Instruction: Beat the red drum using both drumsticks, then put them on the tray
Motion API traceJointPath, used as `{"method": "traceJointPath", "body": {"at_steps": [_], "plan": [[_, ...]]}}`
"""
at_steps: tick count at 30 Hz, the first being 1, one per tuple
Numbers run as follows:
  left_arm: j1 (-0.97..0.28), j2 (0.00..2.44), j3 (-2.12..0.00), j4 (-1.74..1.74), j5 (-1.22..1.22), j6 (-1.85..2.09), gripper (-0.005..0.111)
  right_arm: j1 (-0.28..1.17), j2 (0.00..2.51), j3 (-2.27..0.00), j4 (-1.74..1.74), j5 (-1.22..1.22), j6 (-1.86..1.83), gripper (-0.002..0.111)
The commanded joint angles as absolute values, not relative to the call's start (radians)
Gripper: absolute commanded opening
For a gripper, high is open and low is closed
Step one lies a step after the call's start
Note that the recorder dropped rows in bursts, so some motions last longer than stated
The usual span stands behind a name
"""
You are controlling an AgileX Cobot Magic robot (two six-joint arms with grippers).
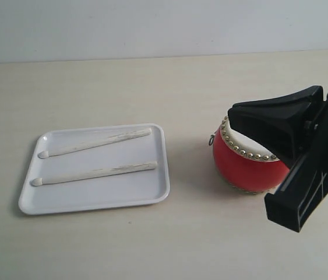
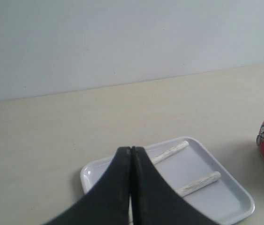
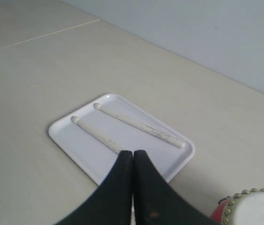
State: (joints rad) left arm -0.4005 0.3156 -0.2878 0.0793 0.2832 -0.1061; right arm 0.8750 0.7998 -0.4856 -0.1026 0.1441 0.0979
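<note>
Two pale drumsticks (image 1: 97, 142) (image 1: 94, 173) lie side by side in the white tray (image 1: 152, 201) at the left of the exterior view. The red drum (image 1: 242, 169) with its cream studded top stands to the tray's right. My right gripper (image 1: 233, 112) hangs shut above the drum, partly hiding its top, with nothing between its fingers. The left gripper (image 2: 131, 149) is shut and empty, held up short of the tray (image 2: 235, 206); it does not show in the exterior view. The right wrist view has the tray (image 3: 61, 136), both sticks (image 3: 141, 125) (image 3: 96, 132) and the drum's edge (image 3: 253, 206).
The pale tabletop (image 1: 152, 87) stretches behind and in front of the tray and drum. A plain grey wall (image 1: 152, 23) runs along the back edge.
</note>
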Motion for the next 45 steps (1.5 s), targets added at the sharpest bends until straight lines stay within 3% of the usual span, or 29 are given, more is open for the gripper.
{"method": "traceJointPath", "body": {"at_steps": [1,6,14,26,37,45], "plan": [[-0.409,0.319,-0.283,0.071,0.264,-0.11,0.0,0.87,0.792,-0.483,-0.105,0.139,0.099,0.0],[-0.396,0.289,-0.28,0.073,0.279,-0.11,0.0,0.87,0.792,-0.483,-0.105,0.139,0.099,0.0],[-0.138,0.0,-0.089,0.116,0.185,-0.11,0.0,0.87,0.792,-0.483,-0.105,0.133,0.1,0.0],[-0.125,0.0,0.0,0.086,0.05,-0.113,0.0,0.87,0.792,-0.483,-0.105,0.133,0.1,0.0],[0.0,0.0,0.0,0.029,0.074,-0.112,0.0,0.87,0.792,-0.483,-0.105,0.133,0.1,0.0],[0.002,0.0,0.0,0.029,0.074,-0.11,0.0,0.87,0.792,-0.483,-0.105,0.133,0.1,0.0]]}}
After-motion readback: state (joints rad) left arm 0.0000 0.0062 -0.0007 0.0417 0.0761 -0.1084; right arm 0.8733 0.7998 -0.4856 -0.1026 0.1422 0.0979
